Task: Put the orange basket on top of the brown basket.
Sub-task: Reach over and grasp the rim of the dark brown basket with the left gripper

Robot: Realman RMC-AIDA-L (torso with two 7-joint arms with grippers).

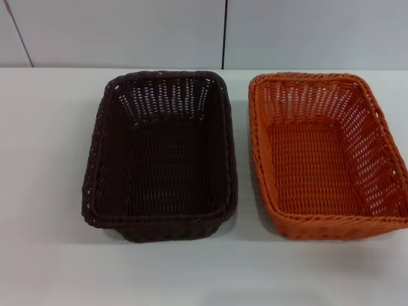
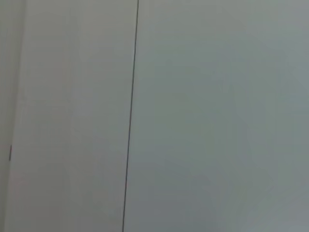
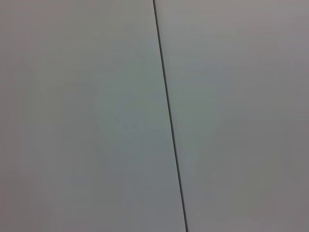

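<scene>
The brown basket (image 1: 159,156) stands upright and empty on the white table, in the middle of the head view. The orange basket (image 1: 328,156) stands upright and empty just to its right, with a narrow gap between them; its right rim reaches the picture's edge. Neither gripper nor arm shows in the head view. Both wrist views show only a pale panelled surface with a thin dark seam, and no basket or fingers.
The white table (image 1: 44,159) reaches back to a pale wall (image 1: 127,32) with vertical panel seams. The seam shows in the left wrist view (image 2: 131,116) and in the right wrist view (image 3: 169,116).
</scene>
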